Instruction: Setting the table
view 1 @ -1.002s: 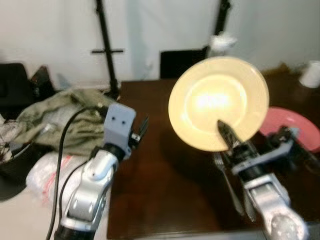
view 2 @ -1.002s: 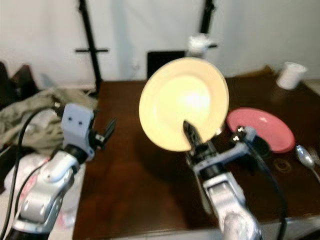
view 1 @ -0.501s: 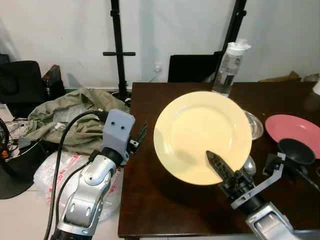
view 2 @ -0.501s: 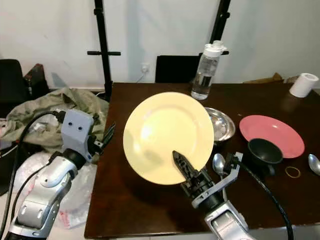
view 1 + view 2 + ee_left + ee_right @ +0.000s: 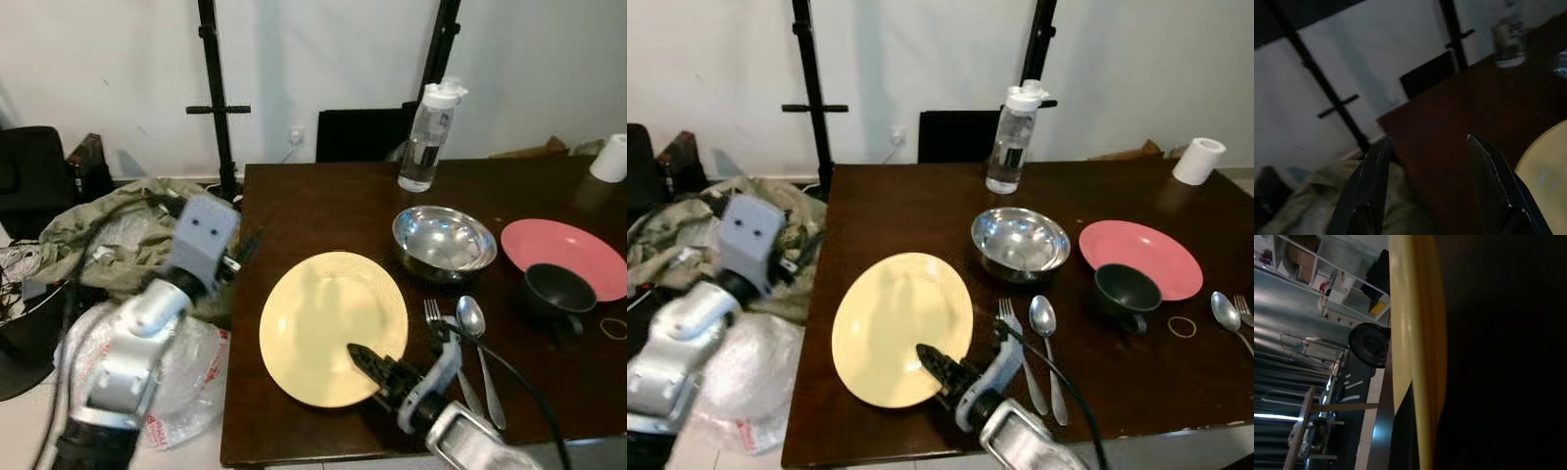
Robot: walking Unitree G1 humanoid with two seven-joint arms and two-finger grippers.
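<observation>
The right hand (image 5: 364,358) grips the near edge of the yellow plate (image 5: 331,323) — one black finger lies on top of the rim. The plate sits low over the near left part of the dark table (image 5: 313,211), and I cannot tell if it is flat down yet. Just beside it lie a fork (image 5: 432,313) and a spoon (image 5: 469,318). Behind them stands a shiny metal bowl (image 5: 443,240), then a water bottle (image 5: 428,137). A black cup (image 5: 556,291) touches the pink plate (image 5: 561,247). The left hand (image 5: 1425,161) hangs open off the table's left side, above a green cloth (image 5: 108,230) — holding nothing.
</observation>
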